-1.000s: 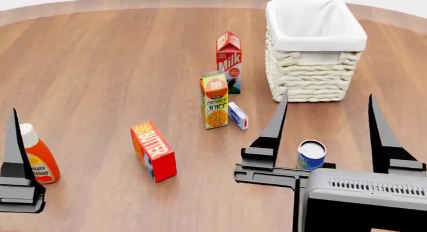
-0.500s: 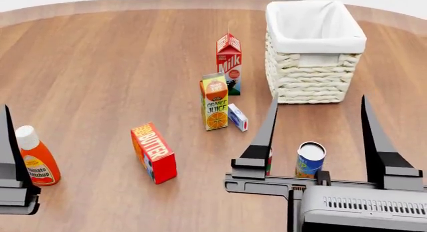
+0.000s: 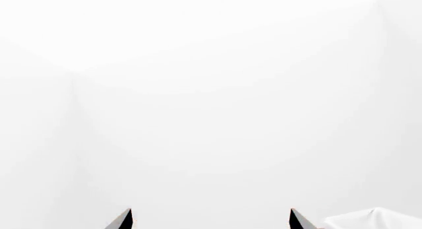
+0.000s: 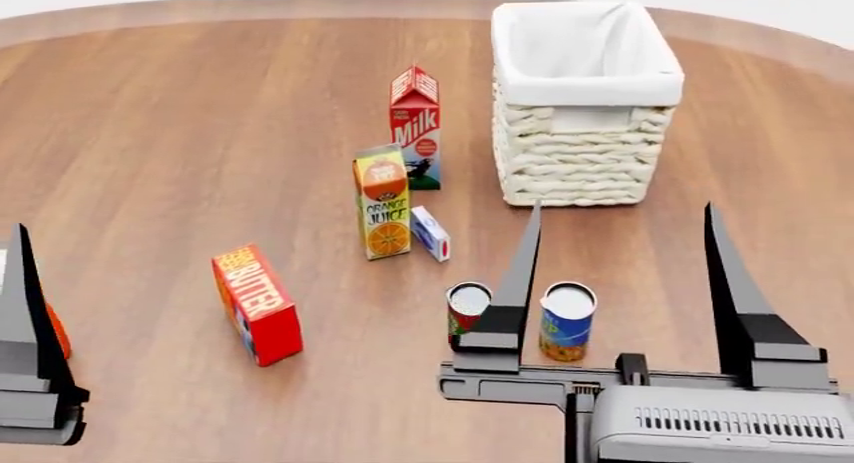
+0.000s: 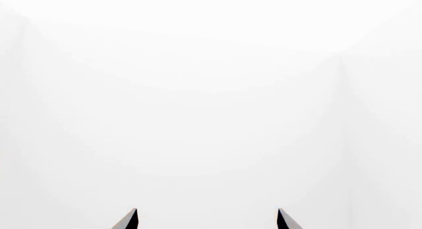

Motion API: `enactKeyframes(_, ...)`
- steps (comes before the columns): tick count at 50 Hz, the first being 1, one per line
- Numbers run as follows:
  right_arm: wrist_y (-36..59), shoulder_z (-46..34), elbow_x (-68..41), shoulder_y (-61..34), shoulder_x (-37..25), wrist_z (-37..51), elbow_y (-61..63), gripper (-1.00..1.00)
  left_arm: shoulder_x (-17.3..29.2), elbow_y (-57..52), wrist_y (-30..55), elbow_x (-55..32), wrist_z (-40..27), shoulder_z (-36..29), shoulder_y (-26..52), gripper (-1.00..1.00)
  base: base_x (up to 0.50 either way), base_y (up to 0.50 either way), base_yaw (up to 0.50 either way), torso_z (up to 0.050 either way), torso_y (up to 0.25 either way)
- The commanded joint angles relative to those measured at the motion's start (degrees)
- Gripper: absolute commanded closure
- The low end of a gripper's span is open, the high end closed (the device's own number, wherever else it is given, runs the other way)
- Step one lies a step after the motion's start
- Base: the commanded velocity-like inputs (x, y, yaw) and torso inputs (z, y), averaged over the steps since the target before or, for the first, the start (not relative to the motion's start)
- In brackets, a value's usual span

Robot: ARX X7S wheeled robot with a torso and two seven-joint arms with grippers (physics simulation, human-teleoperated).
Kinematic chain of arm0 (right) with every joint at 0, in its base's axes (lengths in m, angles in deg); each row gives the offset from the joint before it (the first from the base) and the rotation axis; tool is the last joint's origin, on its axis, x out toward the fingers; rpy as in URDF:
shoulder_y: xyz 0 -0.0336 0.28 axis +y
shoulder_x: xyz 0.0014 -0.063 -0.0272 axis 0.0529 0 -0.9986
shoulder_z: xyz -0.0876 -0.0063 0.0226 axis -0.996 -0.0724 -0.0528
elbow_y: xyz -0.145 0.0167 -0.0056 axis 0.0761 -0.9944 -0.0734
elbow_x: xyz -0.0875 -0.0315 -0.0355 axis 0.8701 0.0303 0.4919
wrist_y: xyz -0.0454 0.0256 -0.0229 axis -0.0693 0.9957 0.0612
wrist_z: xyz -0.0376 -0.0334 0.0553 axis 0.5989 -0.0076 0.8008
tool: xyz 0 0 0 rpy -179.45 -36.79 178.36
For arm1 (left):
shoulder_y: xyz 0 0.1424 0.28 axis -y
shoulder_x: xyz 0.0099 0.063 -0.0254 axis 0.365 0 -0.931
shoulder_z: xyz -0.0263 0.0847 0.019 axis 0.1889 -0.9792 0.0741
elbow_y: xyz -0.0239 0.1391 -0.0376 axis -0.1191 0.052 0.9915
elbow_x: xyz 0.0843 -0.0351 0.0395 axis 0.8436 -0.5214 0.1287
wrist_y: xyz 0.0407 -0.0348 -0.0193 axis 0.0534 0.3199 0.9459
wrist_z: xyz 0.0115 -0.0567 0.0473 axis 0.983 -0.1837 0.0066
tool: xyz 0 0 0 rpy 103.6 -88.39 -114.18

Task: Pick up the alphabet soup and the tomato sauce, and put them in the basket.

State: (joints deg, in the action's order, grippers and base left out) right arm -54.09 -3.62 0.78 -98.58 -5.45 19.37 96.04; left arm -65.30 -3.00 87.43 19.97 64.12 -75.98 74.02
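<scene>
The alphabet soup point(image 4: 567, 324), a blue can with a pale lid, stands upright on the wooden table. The tomato sauce point(image 4: 467, 309), a red-and-green can, stands just left of it, partly behind one finger of the right gripper. My right gripper point(image 4: 622, 211) is open, its fingers wide apart, and the soup shows between them in the head view. The cream wicker basket point(image 4: 577, 169) with white lining stands beyond, at the back right. My left gripper point(image 3: 210, 212) is open; only one finger point(image 4: 27, 313) shows at the head view's left edge. The right wrist view shows only blank white beyond the tips; the left one also shows part of the basket at its bottom right.
A milk carton point(image 4: 416, 128), an orange juice carton point(image 4: 383, 203) and a small white-and-blue box point(image 4: 430, 233) stand left of the basket. A red butter box point(image 4: 256, 305) lies further left. An orange ketchup bottle point(image 4: 56, 333) peeks from behind the left finger.
Everything on the table has slid left in the head view. The tomato sauce can has come out from behind the right gripper's finger. The ketchup bottle is now mostly hidden by the left finger.
</scene>
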Motion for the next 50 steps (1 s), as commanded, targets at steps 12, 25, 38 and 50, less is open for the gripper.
enactKeyframes(12, -0.9, -2.3, 2.6, 0.1, -1.7, 1.5, -0.3, -1.0, 0.5, 0.2, -0.8, 0.3, -1.3, -0.6, -0.6, -1.0, 0.0, -0.09, 0.0, 0.0, 0.0)
enactKeyframes(25, 1.2, -2.6, 2.1, -0.9, -2.3, 1.5, 1.4, -1.0, 0.8, 0.2, -1.0, 0.0, -1.6, -1.1, -0.9, -1.0, 0.18, 0.0, 0.0, 0.0, 0.0)
enactKeyframes(38, 1.5, -2.6, 0.8, -1.0, -2.6, 1.7, 1.7, -1.0, 1.2, 0.4, -1.4, 0.1, -2.1, -1.4, -1.0, -1.0, 0.29, 0.0, 0.0, 0.0, 0.0)
enactKeyframes(50, -1.0, -2.8, 0.0, -0.1, -2.9, 2.1, 0.5, -1.0, 1.7, 0.4, -1.5, -0.3, -2.7, -1.5, -1.0, -1.0, 0.29, 0.0, 0.0, 0.0, 0.0)
